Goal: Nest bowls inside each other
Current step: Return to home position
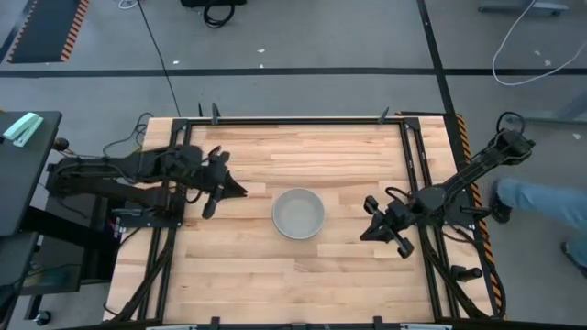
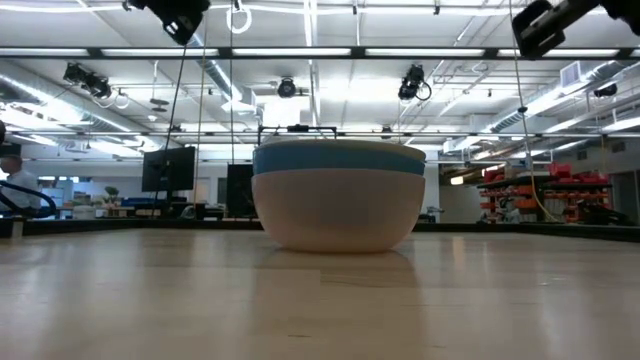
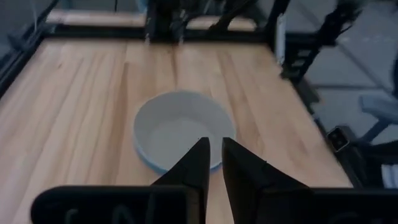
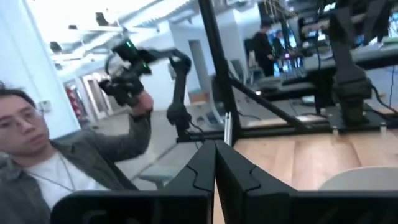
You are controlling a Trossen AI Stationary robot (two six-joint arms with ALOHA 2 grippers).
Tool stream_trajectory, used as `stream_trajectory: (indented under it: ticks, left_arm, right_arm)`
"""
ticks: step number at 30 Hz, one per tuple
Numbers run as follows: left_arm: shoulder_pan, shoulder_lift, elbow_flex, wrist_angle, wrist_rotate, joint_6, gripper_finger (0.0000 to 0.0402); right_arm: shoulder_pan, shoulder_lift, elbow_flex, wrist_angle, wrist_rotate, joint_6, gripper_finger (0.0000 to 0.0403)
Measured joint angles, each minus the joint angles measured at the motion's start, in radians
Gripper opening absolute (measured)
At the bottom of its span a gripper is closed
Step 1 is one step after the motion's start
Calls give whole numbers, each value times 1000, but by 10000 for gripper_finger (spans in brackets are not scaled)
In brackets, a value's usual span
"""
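Seen from above, the wooden table (image 1: 238, 266) carries the three bowls (image 1: 298, 213) nested as one stack at its centre. From table height the salmon-orange bowl (image 2: 338, 212) sits outermost on the wood, the blue bowl (image 2: 338, 161) shows as a band above its rim, and the pale grey-white bowl (image 2: 338, 146) lies innermost on top. The left tool (image 1: 237, 191) hangs above the table at about 9 o'clock from the stack, clear of it. Its fingers (image 3: 198, 163) are almost together, with a thin gap between the tips, and hold nothing. The right tool (image 1: 367, 232) hangs at about 3 o'clock, also apart from the bowls, its fingers (image 4: 205, 168) pressed together and empty. Beyond the table's edge, the right wrist view shows a person (image 4: 43, 168) in a grey jacket with one arm raised
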Motion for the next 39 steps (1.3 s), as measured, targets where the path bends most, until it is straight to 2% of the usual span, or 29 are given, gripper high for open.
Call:
stream_trajectory:
  ticks: [5,13,23,32,39]
  left_arm:
    - [3,-122,-164,200,36,0,54]
    - [3,-255,-268,247,37,11,56]
    - [10,-352,-273,250,37,83,52]
    - [10,-503,-273,240,37,104,61]
    - [10,-623,-273,203,37,95,54]
  right_arm:
    - [2,-9,-79,152,-36,-5,18]
    - [2,-53,-105,207,-129,-33,18]
    - [2,-216,-105,193,-240,-69,18]
    - [2,-389,-105,84,-242,-115,18]
    - [2,-486,-105,24,-242,-134,18]
